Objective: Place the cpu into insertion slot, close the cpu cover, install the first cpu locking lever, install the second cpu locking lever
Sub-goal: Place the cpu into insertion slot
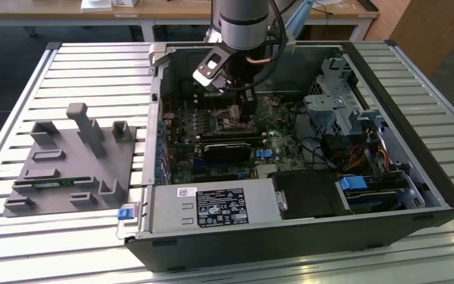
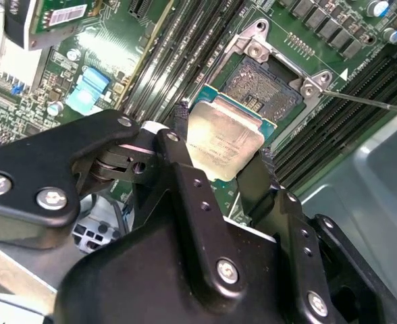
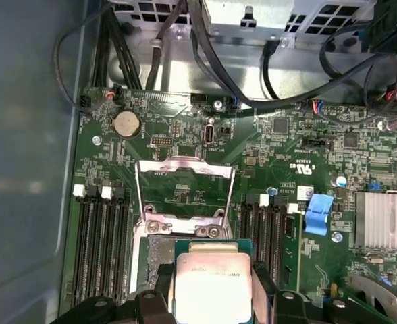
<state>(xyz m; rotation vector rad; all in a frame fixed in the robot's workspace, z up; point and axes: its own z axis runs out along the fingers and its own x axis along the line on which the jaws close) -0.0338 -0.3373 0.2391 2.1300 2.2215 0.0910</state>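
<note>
The cpu (image 2: 229, 131), a flat square chip with a silver-grey face, is pinched at two opposite edges by my gripper (image 2: 222, 143), which is shut on it. It hangs tilted just above and partly over the insertion slot (image 2: 262, 84), a dark-centred socket with a silver rim on the green board. In the first wrist view the cpu (image 3: 212, 280) covers the near part of the insertion slot (image 3: 159, 253). The cpu cover (image 3: 185, 169) is swung open and lies back on the far side of the socket. A thin lever rod (image 2: 371, 102) sticks out beside the socket. In the exterior view the gripper (image 1: 239, 100) reaches into the case.
Long black memory slots (image 3: 97, 229) flank the socket on both sides. A blue clip (image 3: 318, 212), a finned heatsink (image 3: 381, 219) and cable bundles (image 3: 205, 61) lie nearby. The open computer case (image 1: 290, 236) sits on a slatted table beside a grey parts fixture (image 1: 69, 165).
</note>
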